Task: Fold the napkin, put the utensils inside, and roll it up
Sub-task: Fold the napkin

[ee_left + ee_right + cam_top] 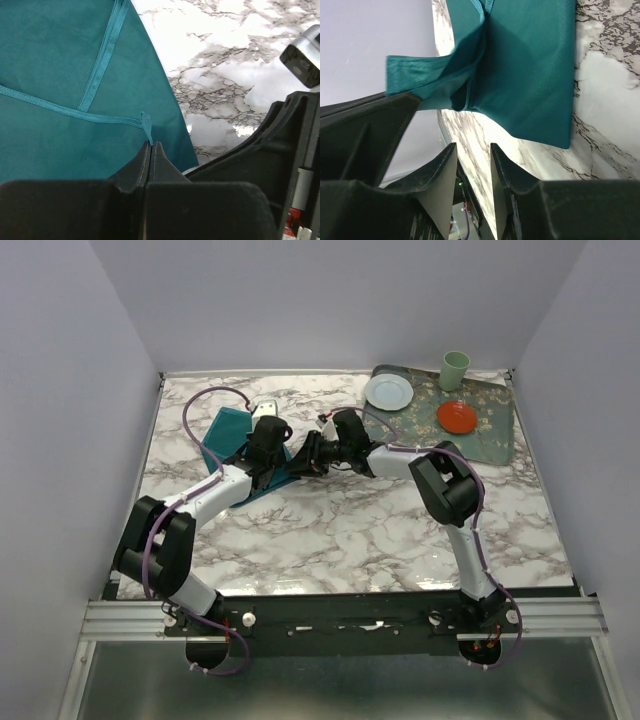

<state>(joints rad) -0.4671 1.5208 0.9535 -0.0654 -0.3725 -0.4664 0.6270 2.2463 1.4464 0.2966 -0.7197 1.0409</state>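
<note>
The teal napkin (228, 430) lies on the marble table at the back left, with one edge lifted. In the left wrist view the napkin (60, 75) fills the left side, its hems crossing. My left gripper (151, 145) is shut on a small tab of the napkin's hem; in the top view it (272, 462) stands over the napkin's right edge. My right gripper (472, 146) is open with a narrow gap and empty, a little short of the napkin (530, 75). In the top view it (305, 458) is just right of the left gripper. No utensils are in view.
A patterned grey-green tray (495, 425) lies at the back right with a white plate (388, 391), a green cup (455, 370) and a red bowl (457, 417). Both arms meet close together at the napkin. Walls enclose the table on three sides.
</note>
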